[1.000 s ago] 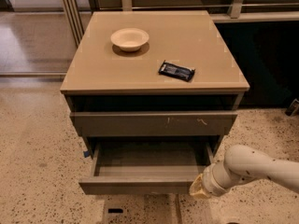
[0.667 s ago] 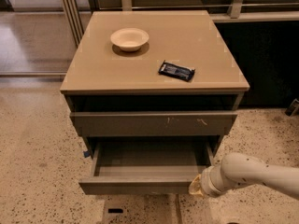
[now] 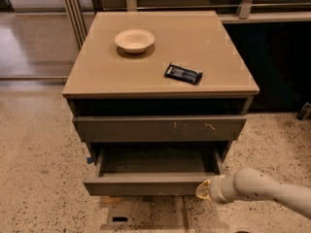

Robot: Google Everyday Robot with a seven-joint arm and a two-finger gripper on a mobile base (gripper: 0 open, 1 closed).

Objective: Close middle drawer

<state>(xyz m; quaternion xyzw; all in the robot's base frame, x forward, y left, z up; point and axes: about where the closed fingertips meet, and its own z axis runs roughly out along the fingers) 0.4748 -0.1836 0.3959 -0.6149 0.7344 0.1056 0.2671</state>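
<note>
**A:** Where is the gripper working?

**B:** The gripper (image 3: 203, 190) is pressing at one end of the middle drawer (image 3: 146, 184) front, which is standing pulled out right beside it. Whether it is open or closed, I cannot tell.

**A:** How should it be pushing?

**B:** Squarely, I'd judge, and nearer the front's centre, so the drawer isn't skewing.

**A:** Anything inside?

**B:** Nothing is showing in the drawer. The bowl (image 3: 134, 39), up beyond the gripper, is looking empty too.

Matt middle drawer (image 3: 146, 184); seemingly plastic gripper (image 3: 203, 190) alongside
</note>
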